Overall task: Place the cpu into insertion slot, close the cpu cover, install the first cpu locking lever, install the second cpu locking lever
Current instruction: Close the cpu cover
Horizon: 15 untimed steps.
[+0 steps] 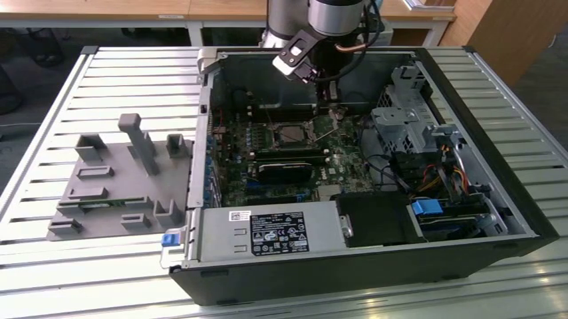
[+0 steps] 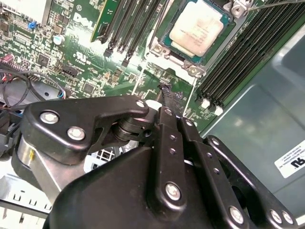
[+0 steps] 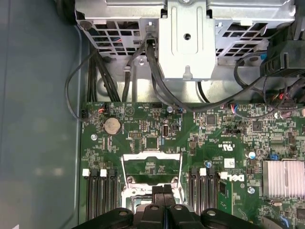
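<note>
The cpu (image 2: pixel 198 28), a small square chip with a dull silver top, lies flat in the insertion slot (image 2: pixel 193 70) on the green board; in the exterior view the cpu (image 1: pixel 291 135) sits mid-board inside the open case. In the first wrist view the cpu cover (image 3: pixel 152 155), a thin silver frame, stands raised off the slot (image 3: pixel 136 191), with board showing through its window. My gripper (image 2: pixel 167 91) is shut with nothing between its fingers. The gripper (image 3: pixel 164 190) hangs low beside the slot, near the cover's edge; whether it touches is unclear. A thin wire lever (image 2: pixel 276 5) juts past the slot.
Long black memory slots (image 2: pixel 238 62) flank the socket. A metal drive cage (image 3: pixel 186 38) and black cables (image 3: pixel 95 81) crowd one end of the board. A finned heatsink (image 3: pixel 283 179) is nearby. The power supply box (image 1: pixel 266 232) fills the case's near side. A grey fixture (image 1: pixel 116 179) sits on the slatted table.
</note>
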Motion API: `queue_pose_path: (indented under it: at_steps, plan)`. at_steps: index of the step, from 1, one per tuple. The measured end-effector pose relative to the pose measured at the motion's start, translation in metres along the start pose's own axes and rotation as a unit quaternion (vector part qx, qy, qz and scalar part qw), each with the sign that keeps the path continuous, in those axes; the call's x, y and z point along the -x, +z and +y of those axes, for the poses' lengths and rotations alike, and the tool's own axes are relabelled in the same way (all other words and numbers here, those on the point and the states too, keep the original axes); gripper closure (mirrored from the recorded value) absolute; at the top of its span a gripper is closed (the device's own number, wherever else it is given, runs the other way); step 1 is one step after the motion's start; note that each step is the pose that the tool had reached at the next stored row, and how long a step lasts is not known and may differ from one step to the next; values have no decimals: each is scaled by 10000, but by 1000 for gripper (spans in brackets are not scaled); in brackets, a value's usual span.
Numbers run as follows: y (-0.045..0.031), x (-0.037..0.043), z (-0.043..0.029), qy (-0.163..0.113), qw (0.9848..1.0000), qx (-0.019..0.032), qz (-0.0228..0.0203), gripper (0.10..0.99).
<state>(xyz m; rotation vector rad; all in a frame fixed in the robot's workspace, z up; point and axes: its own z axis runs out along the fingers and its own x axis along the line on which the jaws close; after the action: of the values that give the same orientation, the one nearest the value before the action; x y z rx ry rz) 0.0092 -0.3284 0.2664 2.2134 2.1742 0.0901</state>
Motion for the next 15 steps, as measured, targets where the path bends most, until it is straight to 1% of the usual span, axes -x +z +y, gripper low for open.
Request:
queue_pose_path:
  at_steps: [8, 15]
  plan:
    - [4, -1, 54, 0, 10000, 0, 0, 980]
    - [13, -3, 178, 1, 10000, -2, 1, 980]
